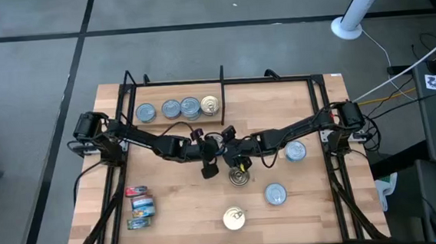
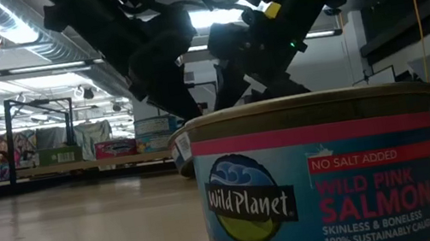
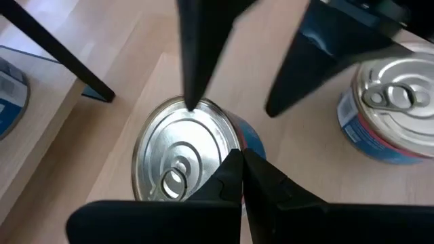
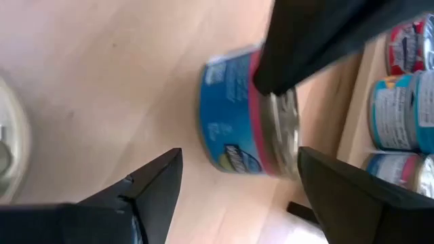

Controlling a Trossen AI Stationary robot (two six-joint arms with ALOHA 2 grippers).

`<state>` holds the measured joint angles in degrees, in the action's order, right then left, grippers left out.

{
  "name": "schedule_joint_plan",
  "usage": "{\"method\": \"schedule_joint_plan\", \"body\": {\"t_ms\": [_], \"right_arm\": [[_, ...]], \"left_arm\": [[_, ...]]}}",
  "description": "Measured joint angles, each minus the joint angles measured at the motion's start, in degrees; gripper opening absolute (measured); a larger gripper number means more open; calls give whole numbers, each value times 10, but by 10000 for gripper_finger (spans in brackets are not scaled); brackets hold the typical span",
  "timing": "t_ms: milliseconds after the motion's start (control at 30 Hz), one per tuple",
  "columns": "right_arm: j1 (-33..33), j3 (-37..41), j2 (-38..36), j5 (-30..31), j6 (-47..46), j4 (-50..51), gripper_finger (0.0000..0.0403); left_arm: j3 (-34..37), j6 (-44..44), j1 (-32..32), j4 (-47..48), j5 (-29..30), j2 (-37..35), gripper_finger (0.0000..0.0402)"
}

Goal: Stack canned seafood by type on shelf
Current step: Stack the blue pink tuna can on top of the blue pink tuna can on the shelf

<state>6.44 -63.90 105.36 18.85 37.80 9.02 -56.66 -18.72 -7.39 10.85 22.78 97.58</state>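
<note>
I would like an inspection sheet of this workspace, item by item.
Surface: light wooden table with thin black frame.
Job's things: four tins in a back row; salmon tin at centre; three loose tins on the front right; labelled tins at front left.
Clutter: nothing seen.
Grippers: left hand shut, right hand open, both above the salmon tin.
Cables: along both arms; more off the right edge.
Surroundings: grey floor, white post.

Both pincers (image 1: pixel 222 154) mid-table (image 1: pixel 178 213), tins (image 1: pixel 177 108) scattered
</note>
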Motion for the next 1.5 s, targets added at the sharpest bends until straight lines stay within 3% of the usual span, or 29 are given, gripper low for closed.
{"method": "schedule_joint_plan", "body": {"t_ms": [600,800,933,1200,1500], "right_arm": [[0,-1,28,2,1,-30,292],[0,-1,31,34,1,-47,290],[0,0,31,41,1,-48,267],[0,0,31,31,2,-44,176],[0,0,31,21,1,-45,185]], "left_arm": [[0,-11,7,-13,-15,0,0],[0,-11,8,-17,-18,0,0],[0,-11,8,-22,-27,0,0],[0,-4,8,-24,-28,0,0],[0,-11,8,-26,-33,0,29]]}}
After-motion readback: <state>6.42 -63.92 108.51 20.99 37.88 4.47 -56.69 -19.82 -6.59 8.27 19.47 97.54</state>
